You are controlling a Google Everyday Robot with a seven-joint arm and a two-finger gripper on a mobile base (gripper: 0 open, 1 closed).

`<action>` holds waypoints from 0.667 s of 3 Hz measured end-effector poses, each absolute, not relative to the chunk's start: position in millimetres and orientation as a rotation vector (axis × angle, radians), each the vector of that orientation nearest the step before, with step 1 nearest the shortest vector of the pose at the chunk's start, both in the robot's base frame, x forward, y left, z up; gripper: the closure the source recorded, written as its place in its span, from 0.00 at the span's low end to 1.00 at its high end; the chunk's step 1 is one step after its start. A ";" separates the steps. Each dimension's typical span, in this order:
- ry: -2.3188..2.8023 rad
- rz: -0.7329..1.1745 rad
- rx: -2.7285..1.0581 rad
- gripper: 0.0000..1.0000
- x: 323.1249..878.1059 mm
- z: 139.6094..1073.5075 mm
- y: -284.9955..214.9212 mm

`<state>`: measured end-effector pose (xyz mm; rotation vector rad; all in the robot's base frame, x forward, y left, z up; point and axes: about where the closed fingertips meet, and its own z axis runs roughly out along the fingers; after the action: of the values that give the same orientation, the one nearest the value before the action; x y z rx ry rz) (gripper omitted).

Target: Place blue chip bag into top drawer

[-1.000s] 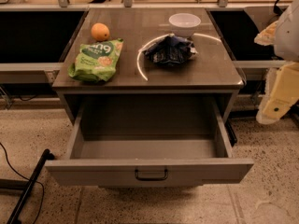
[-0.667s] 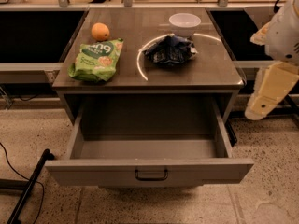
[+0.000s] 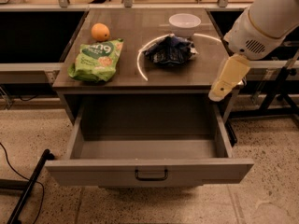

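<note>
Blue chip bag (image 3: 170, 50) lay on the tabletop (image 3: 135, 27), apart from the gripper (image 3: 218, 92) beside its edge, open or closed unclear; the top drawer (image 3: 93, 171) stood open, empty.

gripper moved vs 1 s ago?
Yes. The gripper has come in sideways toward the table. It was clear of the table edge and now overlaps the front corner nearest the arm, above the open top drawer.
</note>
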<state>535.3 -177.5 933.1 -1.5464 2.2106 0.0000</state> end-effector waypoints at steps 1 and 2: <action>2.211 0.000 -1.546 0.00 535.3 933.1 -177.4; 2.159 0.009 -1.564 0.00 557.2 931.4 -167.0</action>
<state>557.2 -167.0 931.4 -1.5640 2.1586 0.0092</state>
